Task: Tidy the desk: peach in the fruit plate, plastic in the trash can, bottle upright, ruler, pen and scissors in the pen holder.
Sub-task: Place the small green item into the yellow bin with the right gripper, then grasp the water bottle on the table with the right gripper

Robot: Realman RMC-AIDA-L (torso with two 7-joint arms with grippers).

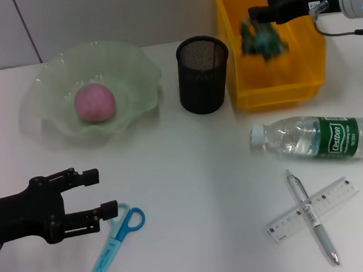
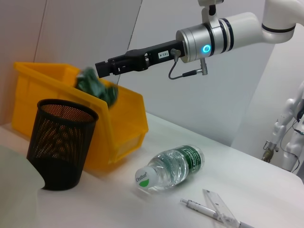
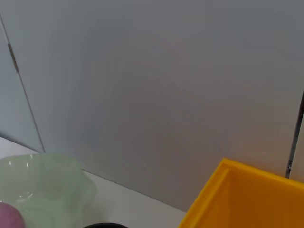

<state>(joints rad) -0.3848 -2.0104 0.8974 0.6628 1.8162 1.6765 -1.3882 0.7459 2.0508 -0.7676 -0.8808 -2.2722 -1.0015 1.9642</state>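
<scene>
Crumpled green plastic (image 1: 263, 38) hangs blurred over the yellow box-shaped trash can (image 1: 279, 86) at 1 o'clock; whether the right tool (image 1: 255, 14) grips it, I cannot tell. Left tool (image 1: 96, 193) gapes wide at 8 o'clock.

I get bright, even overhead light with soft shadows on the tabletop (image 1: 190, 167). The green plastic (image 1: 263, 38) in the trash can (image 1: 279, 86) smears, perhaps motion blur. The bottle (image 1: 315, 138) shows faint glare.
</scene>
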